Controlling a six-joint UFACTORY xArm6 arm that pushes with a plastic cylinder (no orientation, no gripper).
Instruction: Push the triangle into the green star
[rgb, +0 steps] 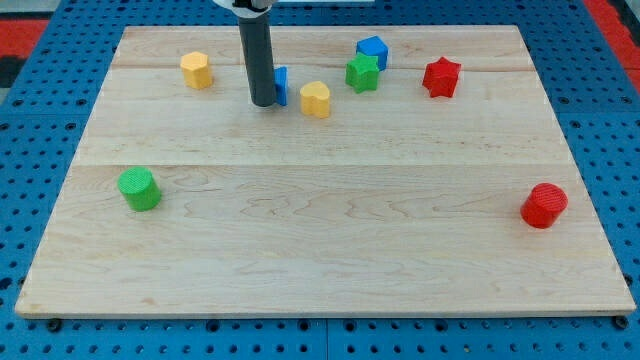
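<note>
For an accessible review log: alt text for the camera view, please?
My tip rests against the left side of a blue block, mostly hidden behind the rod, with a yellow heart and the green star further right. Other blocks are scattered across the wooden board.

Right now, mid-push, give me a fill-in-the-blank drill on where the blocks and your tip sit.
My tip sits against the view's ____ side of the partly hidden blue block.
The yellow heart block lies between that block and the ____ star block.
The red cylinder block sits near the view's ____ edge.

left; green; right
</note>
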